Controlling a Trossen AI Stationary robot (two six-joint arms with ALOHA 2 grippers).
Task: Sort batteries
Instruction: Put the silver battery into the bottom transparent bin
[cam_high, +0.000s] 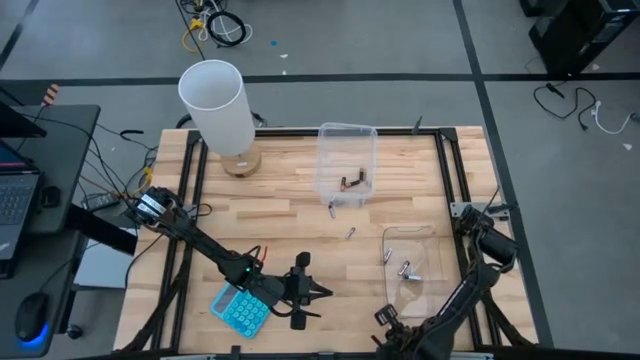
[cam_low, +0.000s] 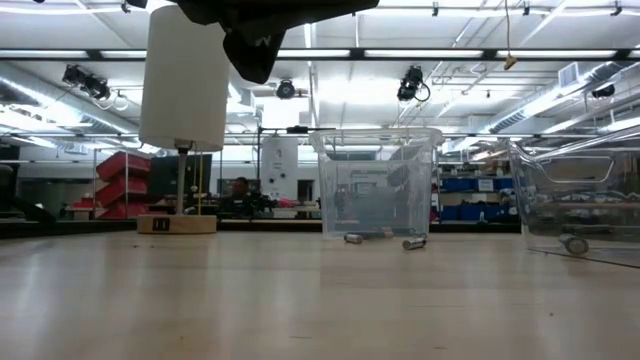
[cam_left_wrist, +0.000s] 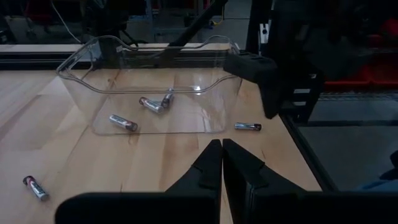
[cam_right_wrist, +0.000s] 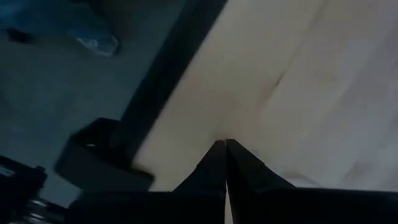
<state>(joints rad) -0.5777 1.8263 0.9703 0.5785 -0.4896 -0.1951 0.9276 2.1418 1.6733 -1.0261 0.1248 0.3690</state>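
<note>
left claw (cam_left_wrist: 221, 163) shut, bare wood before tub (cam_left_wrist: 81, 55)

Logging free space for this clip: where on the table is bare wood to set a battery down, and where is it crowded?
Bare wood: the wide stretch between the lamp and the far clear tub, and the middle strip between the left gripper and the near clear tub. Crowded: between the two tubs, where loose batteries lie, and the near edge by the blue calculator.

Pale wood table (cam_high: 290, 200); blue calculator (cam_high: 240, 309); white lamp shade (cam_high: 216, 103).
</note>
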